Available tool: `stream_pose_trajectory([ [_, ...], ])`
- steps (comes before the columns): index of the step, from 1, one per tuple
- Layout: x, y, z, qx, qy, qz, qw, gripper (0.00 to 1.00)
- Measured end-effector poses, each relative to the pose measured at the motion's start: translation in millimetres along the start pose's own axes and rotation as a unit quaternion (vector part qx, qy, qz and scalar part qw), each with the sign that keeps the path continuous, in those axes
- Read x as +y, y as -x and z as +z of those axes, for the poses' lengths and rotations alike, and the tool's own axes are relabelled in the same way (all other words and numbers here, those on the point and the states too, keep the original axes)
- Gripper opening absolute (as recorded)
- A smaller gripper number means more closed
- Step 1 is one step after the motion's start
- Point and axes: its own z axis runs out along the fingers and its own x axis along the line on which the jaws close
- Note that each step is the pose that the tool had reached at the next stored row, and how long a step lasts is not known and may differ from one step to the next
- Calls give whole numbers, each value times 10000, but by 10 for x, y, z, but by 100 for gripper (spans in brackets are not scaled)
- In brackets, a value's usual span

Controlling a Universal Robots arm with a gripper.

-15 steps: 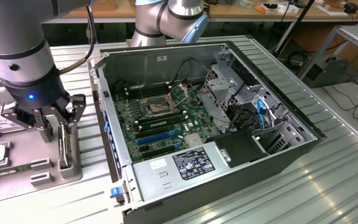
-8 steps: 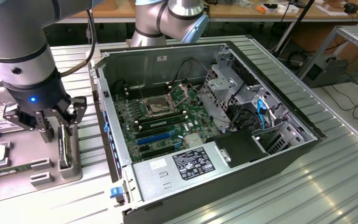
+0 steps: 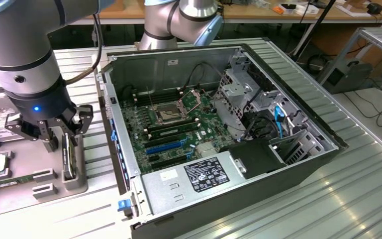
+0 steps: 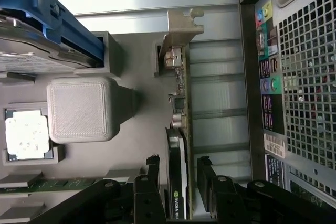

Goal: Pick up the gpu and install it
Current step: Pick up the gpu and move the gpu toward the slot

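Ribbed metal counter (image 3: 350, 189) takes up most of the scene; wooden desks (image 3: 264, 15) w/ cables behind it, metal rack (image 3: 377, 45) at the exterior view's right. Open PC case (image 3: 152, 67) lies on its side mid-counter, motherboard (image 3: 171, 124) facing up. Grey parts tray (image 3: 25, 162) sits just beside the case, at the exterior view's left. Arm (image 3: 18, 50) hangs over the tray. Gripper (image 3: 53, 133) is low over gpu (image 3: 68, 162), jaws apart, one finger each side w/ narrow gaps. Gpu stands on edge in its tray slot, silver bracket (image 4: 181, 24) at the end away from the gripper
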Motion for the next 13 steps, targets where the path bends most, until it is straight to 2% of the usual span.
stream_pose_trajectory([
  [13, -3, -5, 80, 1, -2, 0, 10000, 42],
])
